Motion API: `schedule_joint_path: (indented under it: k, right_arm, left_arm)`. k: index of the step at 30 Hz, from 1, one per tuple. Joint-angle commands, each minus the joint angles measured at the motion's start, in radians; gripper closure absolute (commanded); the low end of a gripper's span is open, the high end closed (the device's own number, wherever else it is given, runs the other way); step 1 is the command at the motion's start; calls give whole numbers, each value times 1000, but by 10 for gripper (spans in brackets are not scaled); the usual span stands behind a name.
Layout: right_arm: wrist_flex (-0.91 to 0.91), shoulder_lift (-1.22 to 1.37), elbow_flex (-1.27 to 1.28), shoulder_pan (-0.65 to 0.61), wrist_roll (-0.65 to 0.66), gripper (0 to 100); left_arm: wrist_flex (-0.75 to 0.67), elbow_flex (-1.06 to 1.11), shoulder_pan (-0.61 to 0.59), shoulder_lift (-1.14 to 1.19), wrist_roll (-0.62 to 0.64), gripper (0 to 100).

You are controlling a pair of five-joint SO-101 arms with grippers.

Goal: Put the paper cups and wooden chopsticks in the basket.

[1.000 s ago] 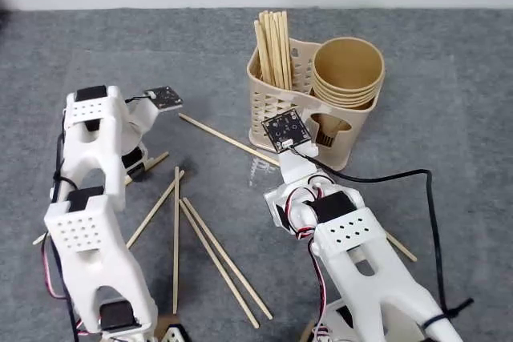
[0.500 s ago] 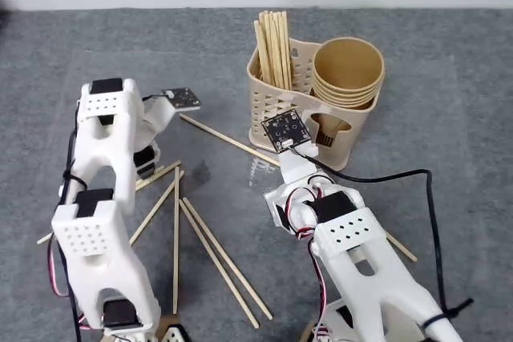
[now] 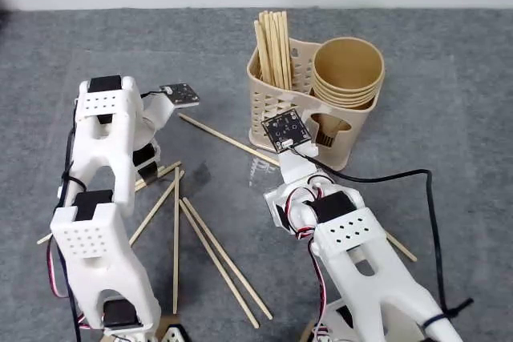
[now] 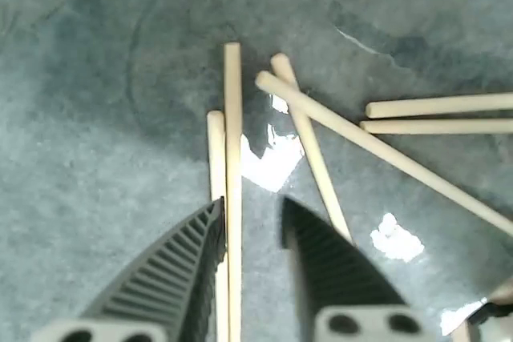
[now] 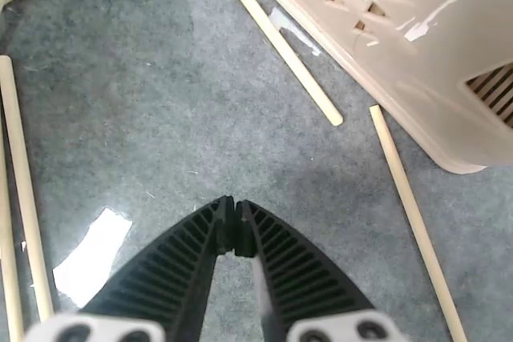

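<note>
Over the cluster of loose chopsticks (image 3: 176, 230) on the grey mat (image 3: 449, 158), we find the left gripper (image 4: 251, 206) with its jaws parted by a narrow gap and holding nothing. The right gripper (image 5: 235, 222) is clenched tip to tip on nothing, just in front of the basket (image 3: 276, 106).

Hazards, as we judge them:
- The nearest chopstick (image 4: 232, 118) lies against one jaw's inner edge, not centred. Closing here may roll it out of the gap.
- A second chopstick (image 4: 215, 158) lies just beside it. The jaw may land on it or pinch both.
- A grasp near one end would let the long stick swing and catch the crossing sticks.
- The right arm sits between the cluster and the basket and may obstruct the transfer.

Count:
- Paper cups (image 3: 349, 66): one nested stack in the basket, at least four rims.
- Upright chopsticks (image 3: 272, 46) in the basket: about six.
- Loose chopsticks: about eight, six in the cluster and two by the basket. The arms hide parts of them, so the count is approximate.
</note>
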Motion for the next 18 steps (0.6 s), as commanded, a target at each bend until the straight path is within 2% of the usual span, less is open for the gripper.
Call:
schedule_joint_path:
  k: [1, 7, 14, 18]
  right_arm:
    - [4, -42, 2, -2, 2, 990]
    - [1, -39, 2, -4, 2, 990]
    - [1, -38, 2, -4, 2, 990]
    - [1, -36, 2, -4, 2, 990]
  left_arm:
    - [11, -8, -5, -75, 64, 810]
    - [32, 16, -3, -143, 141, 759]
    - [-204, 245, -3, -143, 153, 750]
    - [-319, 291, -11, -143, 195, 750]
